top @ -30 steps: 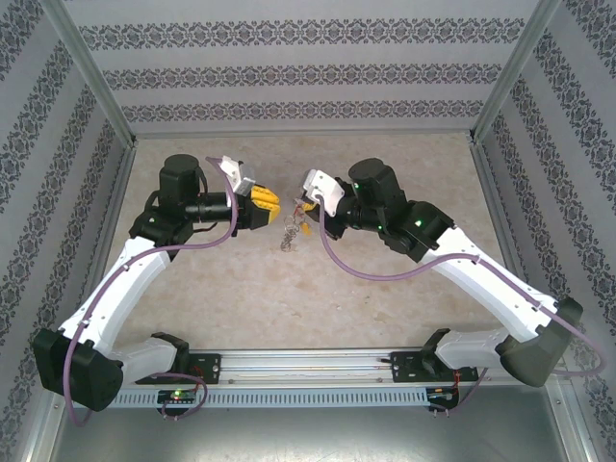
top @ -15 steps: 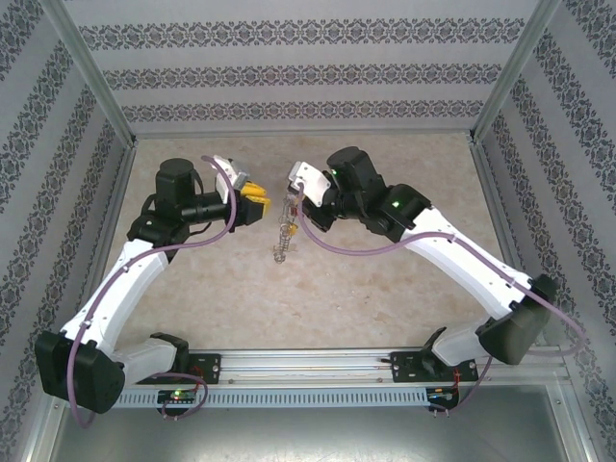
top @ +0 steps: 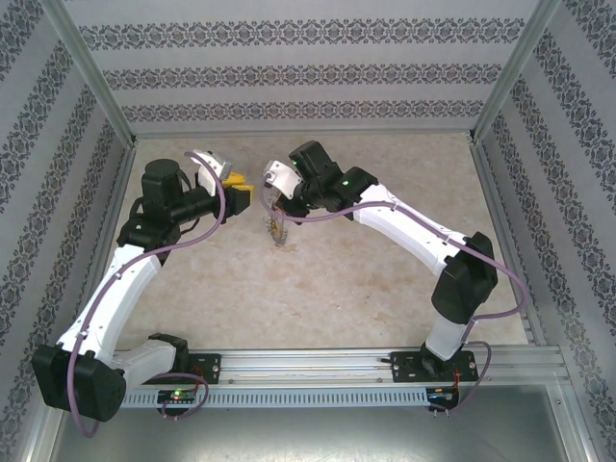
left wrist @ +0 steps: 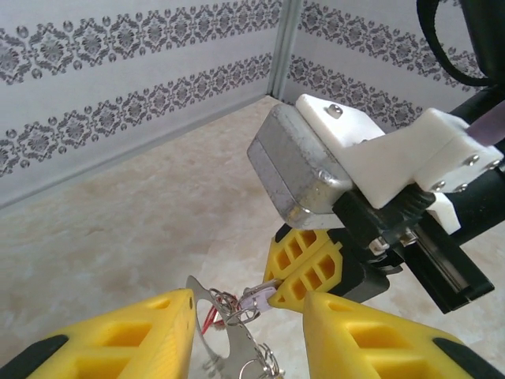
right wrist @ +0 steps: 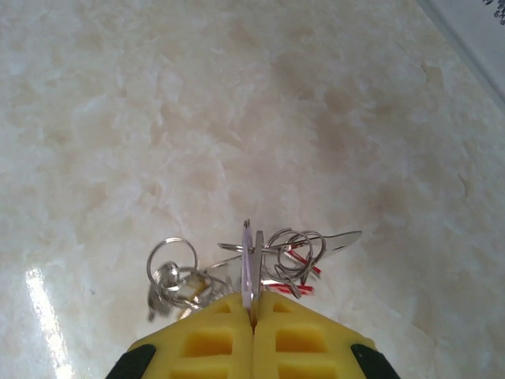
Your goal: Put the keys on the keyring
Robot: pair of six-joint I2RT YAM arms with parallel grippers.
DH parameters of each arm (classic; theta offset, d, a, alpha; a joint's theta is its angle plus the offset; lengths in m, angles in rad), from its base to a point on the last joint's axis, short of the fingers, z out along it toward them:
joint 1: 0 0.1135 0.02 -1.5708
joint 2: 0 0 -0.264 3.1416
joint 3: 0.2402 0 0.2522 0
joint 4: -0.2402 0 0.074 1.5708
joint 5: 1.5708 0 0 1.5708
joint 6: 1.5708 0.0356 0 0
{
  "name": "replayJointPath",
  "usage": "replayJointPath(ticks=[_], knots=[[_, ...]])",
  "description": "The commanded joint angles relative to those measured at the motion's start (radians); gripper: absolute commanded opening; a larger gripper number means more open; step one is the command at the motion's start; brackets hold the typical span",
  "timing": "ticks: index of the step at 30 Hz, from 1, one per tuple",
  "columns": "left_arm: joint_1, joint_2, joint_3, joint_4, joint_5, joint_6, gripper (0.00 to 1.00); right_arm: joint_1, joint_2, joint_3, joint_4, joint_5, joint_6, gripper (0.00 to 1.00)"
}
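One large thin grey metal keyring (right wrist: 249, 260), fringed with small silvery keys (right wrist: 341, 236) too tangled to count and bearing two small red pieces (right wrist: 298, 272), hangs from the right gripper (right wrist: 252, 306). That gripper's two yellow fingers are pressed together on a small lilac-headed key, and the ring's long axis runs downward from them. Beside the right gripper, the left gripper (left wrist: 247, 298) has its fingers spread apart and is empty.

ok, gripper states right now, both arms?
Left gripper: jaws open, gripping nothing.
Right gripper: jaws shut on the lilac-headed key, with the keyring hanging at it.
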Motion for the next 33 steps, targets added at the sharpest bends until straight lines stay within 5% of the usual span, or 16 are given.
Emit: replayJointPath(ticks=[1, 20, 33], knots=[[0.019, -0.005, -0.013, 0.037, -0.021, -0.029, 0.41, -0.018, 0.004, 0.031, 0.016, -0.032, 0.042, 0.00], [0.029, -0.035, -0.061, 0.180, 0.098, -0.089, 0.42, -0.187, -0.042, -0.310, 0.022, -0.112, 0.199, 0.00], [0.029, -0.051, -0.062, 0.182, 0.105, -0.086, 0.42, -0.321, 0.094, -0.360, 0.013, -0.182, 0.269, 0.00]])
